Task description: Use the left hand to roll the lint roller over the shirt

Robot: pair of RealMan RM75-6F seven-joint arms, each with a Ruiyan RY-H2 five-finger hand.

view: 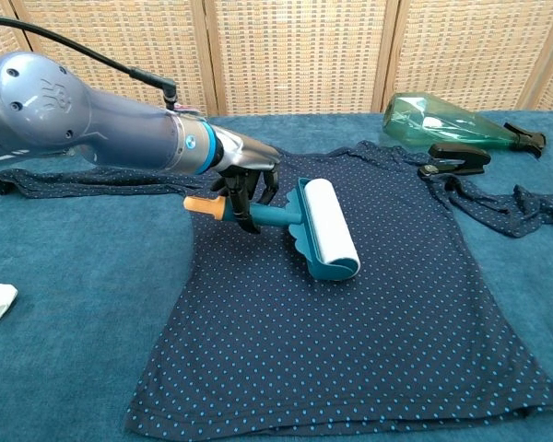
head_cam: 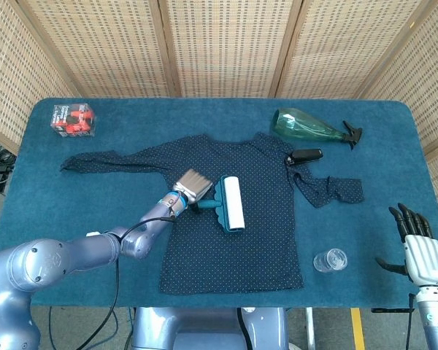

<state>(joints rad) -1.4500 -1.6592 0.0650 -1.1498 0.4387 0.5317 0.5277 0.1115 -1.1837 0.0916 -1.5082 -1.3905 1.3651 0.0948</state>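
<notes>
Rolling across the shirt's chest, lint roller gripped at its teal handle by the left hand.
Lay drum-down on the middle of the shirt; judged light and rigid, best held mid-handle, while soft fabric could bunch under drag. Right hand well off the shirt's hem corner, fingers apart, holding nothing.

Head view high, looking down; chest view low, closer; both share shirt.
</notes>
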